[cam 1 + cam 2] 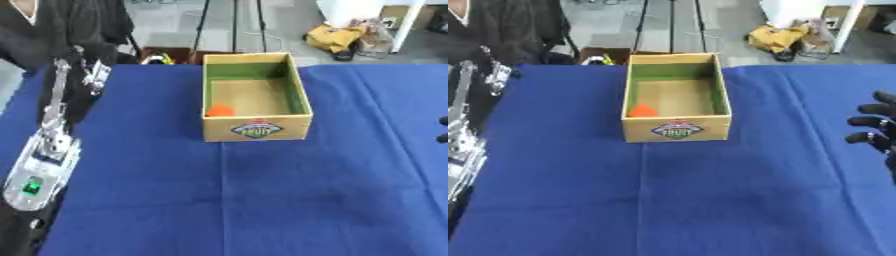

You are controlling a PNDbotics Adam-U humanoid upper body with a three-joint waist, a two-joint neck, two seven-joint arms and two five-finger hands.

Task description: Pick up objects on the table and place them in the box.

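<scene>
I'm seeing the box (255, 96) sitting open on the blue table (262, 200), with an orange object (220, 110), maybe a ball, lying in its near left corner. My right hand (875, 127) is hovering at the right edge, fingers relaxed and holding nothing. My left arm (48, 150) is reaching up the left side; I cannot tell its fingers' state.

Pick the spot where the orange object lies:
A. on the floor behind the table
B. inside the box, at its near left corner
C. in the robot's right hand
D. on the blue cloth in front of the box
B: the orange object sits inside the box, against its near left corner.
</scene>
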